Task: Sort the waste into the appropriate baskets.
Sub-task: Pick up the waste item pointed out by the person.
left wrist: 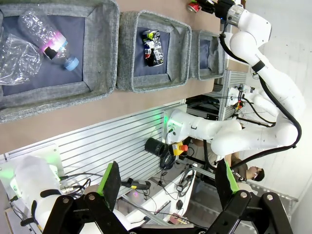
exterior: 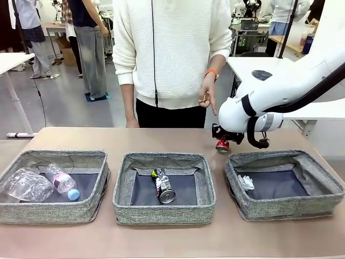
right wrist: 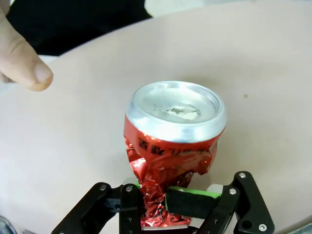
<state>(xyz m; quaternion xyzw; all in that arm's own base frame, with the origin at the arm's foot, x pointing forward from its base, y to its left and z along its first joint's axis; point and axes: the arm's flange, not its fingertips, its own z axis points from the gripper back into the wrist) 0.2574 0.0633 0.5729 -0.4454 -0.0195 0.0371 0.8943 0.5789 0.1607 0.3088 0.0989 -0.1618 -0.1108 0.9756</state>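
Right pincer (right wrist: pixel 163 207) is clamped tight on the red can (right wrist: pixel 173 146), its green pads squeezing the crumpled lower part while the silver top faces the wrist camera. From the front, that red can (exterior: pixel 222 144) sits low at the far side of the counter (exterior: pixel 161 237), just behind the right basket (exterior: pixel 284 184), with the right pincer (exterior: pixel 223 139) on it. A person's hand (exterior: pixel 207 97) hangs just above and behind, one finger pointing down, and a fingertip (right wrist: pixel 22 61) pokes into the wrist picture's upper left, apart from the can.

Left pincer (left wrist: pixel 168 185) stands wide apart, nothing between its green-padded fingers, well away from the baskets.

Over in the left basket (exterior: pixel 54 186), the crushed clear bottle (exterior: pixel 27 184) lies touching the clear plastic bottle with blue cap (exterior: pixel 62 182). Middle basket (exterior: pixel 164 188) holds the black-silver can (exterior: pixel 163 186), lying on its side on the dark bottom. Right basket has the crumpled white paper wad (exterior: pixel 246 182) tucked near its left wall.
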